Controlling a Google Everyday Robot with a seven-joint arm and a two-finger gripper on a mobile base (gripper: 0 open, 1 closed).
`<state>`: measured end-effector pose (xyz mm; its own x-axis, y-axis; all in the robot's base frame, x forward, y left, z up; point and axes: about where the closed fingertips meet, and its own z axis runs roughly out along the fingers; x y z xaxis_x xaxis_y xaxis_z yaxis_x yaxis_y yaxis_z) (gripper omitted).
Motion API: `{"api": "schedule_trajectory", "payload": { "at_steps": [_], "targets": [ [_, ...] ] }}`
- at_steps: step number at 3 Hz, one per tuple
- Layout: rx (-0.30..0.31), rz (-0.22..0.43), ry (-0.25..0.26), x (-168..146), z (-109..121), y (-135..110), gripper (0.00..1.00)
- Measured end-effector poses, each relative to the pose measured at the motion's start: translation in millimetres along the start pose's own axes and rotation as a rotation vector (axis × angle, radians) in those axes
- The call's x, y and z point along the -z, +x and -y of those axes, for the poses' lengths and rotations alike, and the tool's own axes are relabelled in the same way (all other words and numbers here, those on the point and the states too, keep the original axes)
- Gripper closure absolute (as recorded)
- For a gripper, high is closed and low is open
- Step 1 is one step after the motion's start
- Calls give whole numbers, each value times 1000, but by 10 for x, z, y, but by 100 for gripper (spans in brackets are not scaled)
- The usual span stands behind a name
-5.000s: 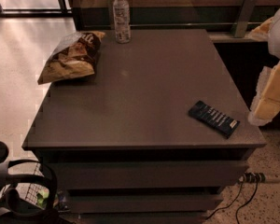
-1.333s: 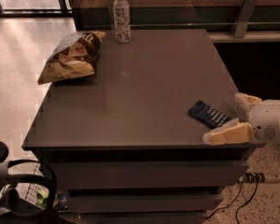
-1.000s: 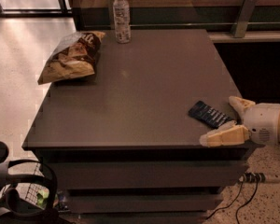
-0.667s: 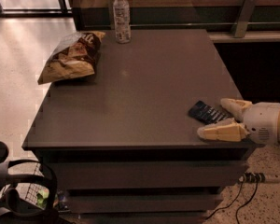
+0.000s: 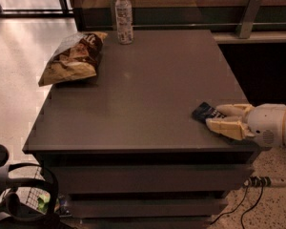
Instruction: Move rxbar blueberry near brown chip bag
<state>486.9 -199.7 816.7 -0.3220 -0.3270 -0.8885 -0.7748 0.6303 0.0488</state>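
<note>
The robot's gripper [image 5: 213, 117] reached in low from the right over the near right corner of the table [image 5: 148, 89], its two pale fingers [image 5: 226, 127] apart and set either side of one end of the rxbar blueberry [image 5: 204, 111]. The small dark bar lay flat, close to the table's right edge, with its other end poking out toward the middle. From where I stood the fingers did not appear to have pinched it.

The brown chip bag [image 5: 74, 58] sat well apart at the far left corner, puffed up and partly overhanging the left edge.

The grip looked like the weak point. The flat, slick wrapper offered only a thin end to hold, so the bar could twist or slip out on the lift. With the edge so near, a nudge instead of a clean pinch could send it to the floor. On arrival, a low approach could bump the overhanging bag off the table, or clip the clear plastic bottle [image 5: 124, 15] standing upright at the back edge just right of the bag.

The tabletop was smooth, matte and dark grey-brown, with drawer fronts [image 5: 148, 178] below. Pale speckled flooring [image 5: 19, 56] caught bright light on the left, and cables with a power strip [image 5: 260, 181] trailed on the floor at the lower right.
</note>
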Motion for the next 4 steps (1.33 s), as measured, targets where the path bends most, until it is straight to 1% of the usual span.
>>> {"api": "schedule_trajectory", "payload": {
  "at_steps": [1, 2, 3, 4],
  "targets": [
    [2, 0, -3, -14, -12, -11, 92],
    [4, 0, -6, -24, -22, -20, 100],
    [20, -13, 1, 45, -21, -101, 100],
    [109, -68, 26, 276, 67, -579, 100]
  ]
}}
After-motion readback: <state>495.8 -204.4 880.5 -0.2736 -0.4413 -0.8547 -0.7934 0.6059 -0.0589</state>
